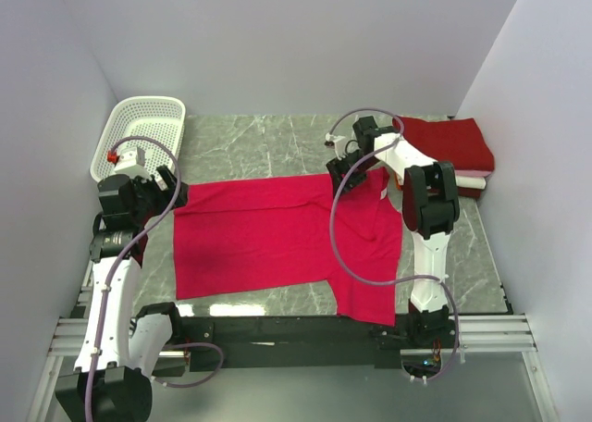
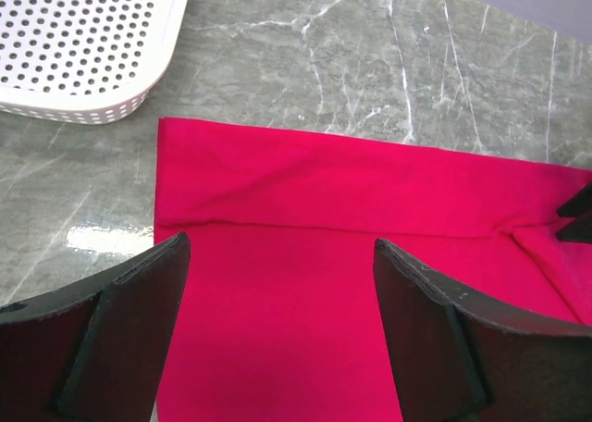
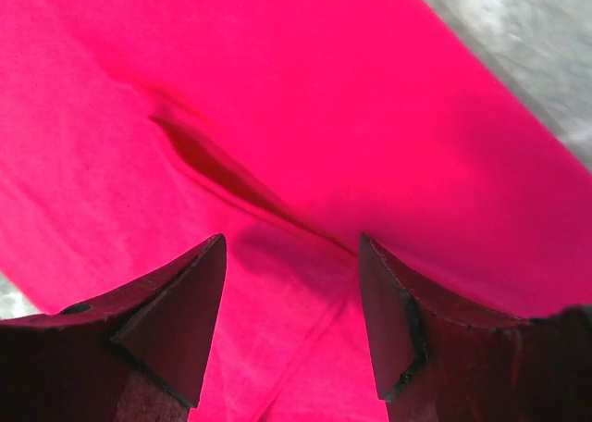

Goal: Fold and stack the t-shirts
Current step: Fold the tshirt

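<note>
A bright pinkish-red t-shirt (image 1: 277, 237) lies spread on the marble table, its far strip folded over. It partly fills the left wrist view (image 2: 351, 255) and nearly fills the right wrist view (image 3: 324, 117). My left gripper (image 1: 171, 189) is open and empty well above the shirt's far left corner, fingers (image 2: 129, 329) either side of cloth. My right gripper (image 1: 350, 167) is open, low over the shirt's far right part near a crease (image 3: 213, 163), its fingers (image 3: 176, 311) holding nothing. A folded darker crimson t-shirt (image 1: 449, 144) lies on a white one (image 1: 474, 176) at the far right.
A white lattice basket (image 1: 139, 135) stands at the far left corner and also shows in the left wrist view (image 2: 83, 43). Grey walls close in the table on three sides. Bare marble (image 1: 268, 144) lies beyond the shirt.
</note>
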Robot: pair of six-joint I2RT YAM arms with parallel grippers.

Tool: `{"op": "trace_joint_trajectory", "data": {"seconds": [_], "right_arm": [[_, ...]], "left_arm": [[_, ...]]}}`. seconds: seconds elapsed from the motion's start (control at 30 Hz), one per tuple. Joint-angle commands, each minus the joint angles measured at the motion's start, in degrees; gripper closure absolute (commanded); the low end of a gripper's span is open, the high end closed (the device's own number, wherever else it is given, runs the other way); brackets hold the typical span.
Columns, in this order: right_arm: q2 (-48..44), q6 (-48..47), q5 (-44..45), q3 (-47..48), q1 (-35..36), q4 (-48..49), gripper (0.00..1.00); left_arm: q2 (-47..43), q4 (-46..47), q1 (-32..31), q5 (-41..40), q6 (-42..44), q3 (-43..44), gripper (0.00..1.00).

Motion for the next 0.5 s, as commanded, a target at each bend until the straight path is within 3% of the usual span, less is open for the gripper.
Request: {"op": "trace_joint_trajectory", "data": {"seconds": [0.0, 0.47], "right_arm": [[-1.5, 1.2, 3.6, 0.7, -0.3, 0.7, 0.34], [-3.0, 2.5, 6.8, -4.9, 0.1, 3.7, 0.39]], "left_arm": [[0.1, 2.8, -0.1, 2.1, 0.7, 0.1, 0.15], [0.0, 3.0, -0.1, 2.5, 0.7, 0.0, 0.15]]}}
